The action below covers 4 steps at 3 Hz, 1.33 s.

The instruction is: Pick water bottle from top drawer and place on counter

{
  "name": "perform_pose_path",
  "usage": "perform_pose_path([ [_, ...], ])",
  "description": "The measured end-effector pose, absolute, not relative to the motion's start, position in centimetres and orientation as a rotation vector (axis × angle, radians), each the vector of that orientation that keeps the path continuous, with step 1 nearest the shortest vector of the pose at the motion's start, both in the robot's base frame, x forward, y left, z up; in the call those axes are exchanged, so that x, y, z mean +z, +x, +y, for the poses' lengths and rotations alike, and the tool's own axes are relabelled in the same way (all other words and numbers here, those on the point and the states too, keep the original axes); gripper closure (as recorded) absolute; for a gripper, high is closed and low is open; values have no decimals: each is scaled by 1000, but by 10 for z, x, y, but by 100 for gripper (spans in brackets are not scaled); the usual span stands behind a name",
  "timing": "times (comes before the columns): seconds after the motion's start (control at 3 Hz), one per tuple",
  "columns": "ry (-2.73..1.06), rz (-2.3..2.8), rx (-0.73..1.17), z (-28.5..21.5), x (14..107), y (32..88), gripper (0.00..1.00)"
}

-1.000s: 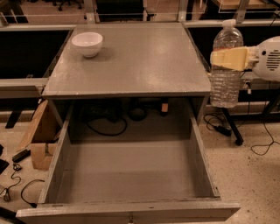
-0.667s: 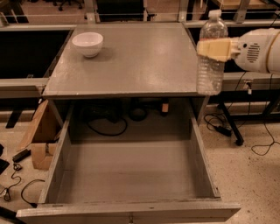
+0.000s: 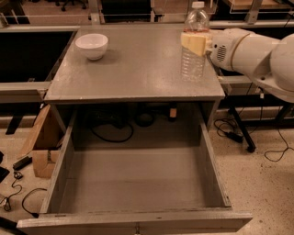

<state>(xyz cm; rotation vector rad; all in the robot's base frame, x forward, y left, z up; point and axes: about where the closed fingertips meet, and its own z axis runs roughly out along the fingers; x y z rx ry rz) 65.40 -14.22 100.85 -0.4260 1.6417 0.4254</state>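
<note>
The flat, square grey-painted desk (image 3: 138, 69) fills the upper middle of the view. Below its front edge a wide, deep grey wooden drawer (image 3: 214, 170) stands pulled fully out; its floor and walls show only bare grey paint. The drawer's front panel is cut off by the bottom of the view.

A white robot arm (image 3: 257, 50) reaches in from the right, beyond the desk's right edge, and its far part is cut off by the side of the view. Its yellow-padded gripper (image 3: 195, 43) is over the desk's right edge, toward the back right corner. The jaws are closed around the upper body of a small clear ribbed plastic water bottle (image 3: 193, 66). One pad lies across the front of the bottle; the other is hidden behind it.

The water bottle stands upright, its long axis vertical and its white cap (image 3: 197, 5) pointing up. Its base is over the desk just inside the right edge; I cannot tell if it touches the surface.

A round white bowl (image 3: 92, 49) sits near the back left corner, well apart from the bottle. Part of its inside can be seen.

In the shadow under the desk, behind the drawer, dark cables (image 3: 112, 133) coil, hard to make out.
</note>
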Motion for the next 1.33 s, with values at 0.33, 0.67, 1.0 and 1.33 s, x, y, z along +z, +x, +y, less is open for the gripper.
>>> perform_pose_path([
  [0.33,-364,1562,414,-135,1004,698,100],
  [0.67,-316,1508,422,-125,998,738,100],
  [1.0,-291,1480,424,-112,988,765,100],
  [1.33,-286,1474,411,-102,972,779,100],
])
